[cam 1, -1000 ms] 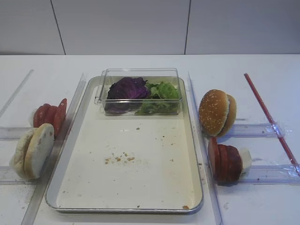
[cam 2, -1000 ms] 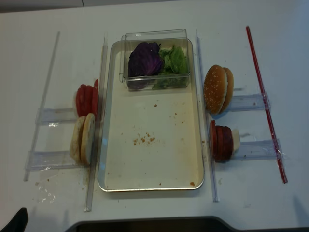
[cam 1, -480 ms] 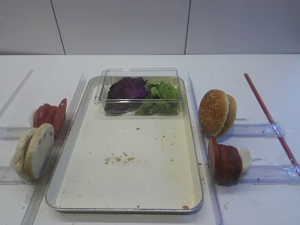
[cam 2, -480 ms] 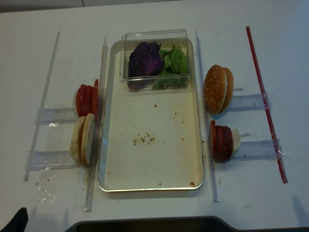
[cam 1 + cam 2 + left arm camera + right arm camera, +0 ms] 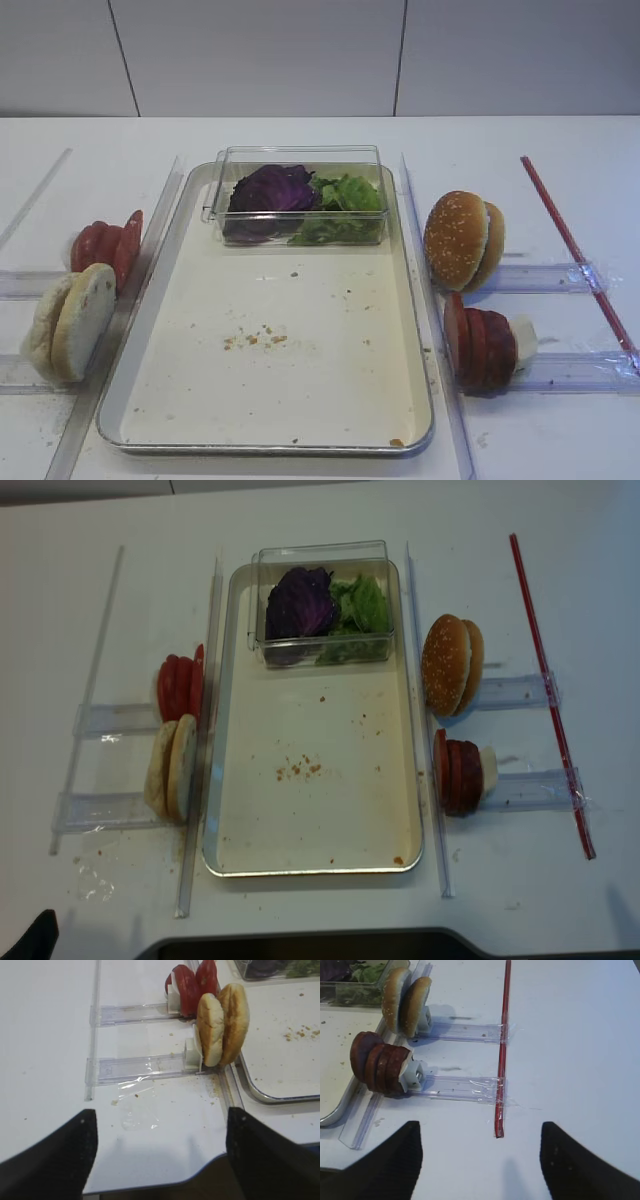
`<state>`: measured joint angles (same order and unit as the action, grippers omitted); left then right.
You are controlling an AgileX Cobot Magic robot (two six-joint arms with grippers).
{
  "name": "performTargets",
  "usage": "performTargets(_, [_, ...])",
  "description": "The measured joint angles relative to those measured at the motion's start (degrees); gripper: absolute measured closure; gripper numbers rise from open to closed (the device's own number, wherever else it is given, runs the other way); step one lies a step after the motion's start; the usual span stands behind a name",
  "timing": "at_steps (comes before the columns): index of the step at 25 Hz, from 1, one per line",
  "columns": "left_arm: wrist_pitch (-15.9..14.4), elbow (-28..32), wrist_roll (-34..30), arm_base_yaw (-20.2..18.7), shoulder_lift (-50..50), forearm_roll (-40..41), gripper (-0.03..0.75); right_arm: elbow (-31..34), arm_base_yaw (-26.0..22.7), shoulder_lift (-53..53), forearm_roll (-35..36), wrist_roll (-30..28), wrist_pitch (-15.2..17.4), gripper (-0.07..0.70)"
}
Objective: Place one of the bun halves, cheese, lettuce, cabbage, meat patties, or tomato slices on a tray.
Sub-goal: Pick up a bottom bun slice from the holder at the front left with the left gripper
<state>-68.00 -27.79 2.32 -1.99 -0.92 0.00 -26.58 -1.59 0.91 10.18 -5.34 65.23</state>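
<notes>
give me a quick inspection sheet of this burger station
surface: white table, crumbs near the bun halves
job's things: tray holds crumbs and a clear box; tomato slices and bun halves left of it, meat patties right; cabbage and lettuce in the box
clutter: sesame bun, red strip, clear rails
grippers: left hand and right hand open, empty
cables: nothing seen
surroundings: pale wall panels

free: tray [image 5: 180, 400] floor (crumbs only) | obstacle: clear box [image 5: 298, 195] at far end
</notes>
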Motion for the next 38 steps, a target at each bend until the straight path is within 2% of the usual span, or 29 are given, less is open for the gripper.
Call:
performTargets(12, [0.9,-0.6,0.0,0.0,0.4,0.7,0.223,0.0,0.0,0.0,0.0,0.0,0.0,0.118])
performTargets(16, [1.4,-3.5,0.0,0.0,3.9,0.7,0.223,0.0,0.0,0.0,0.0,0.0,0.0,0.118])
performTargets(24, [0.6,-13.5,-5.2,-0.3,15.0,0.7,0.223,0.0,0.0,0.0,0.0,0.0,0.0,0.118])
performTargets(30, [-0.2,-20.7,-4.9,-5.3,22.7,0.0,0.223,0.0,0.0,0.0,0.0,0.0,0.0,0.118])
performTargets(38, [-4.3,-28.2,-1.4,-12.1,32.5,1.2,0.223,0.0,0.0,0.0,0.0,0.0,0.0,0.118])
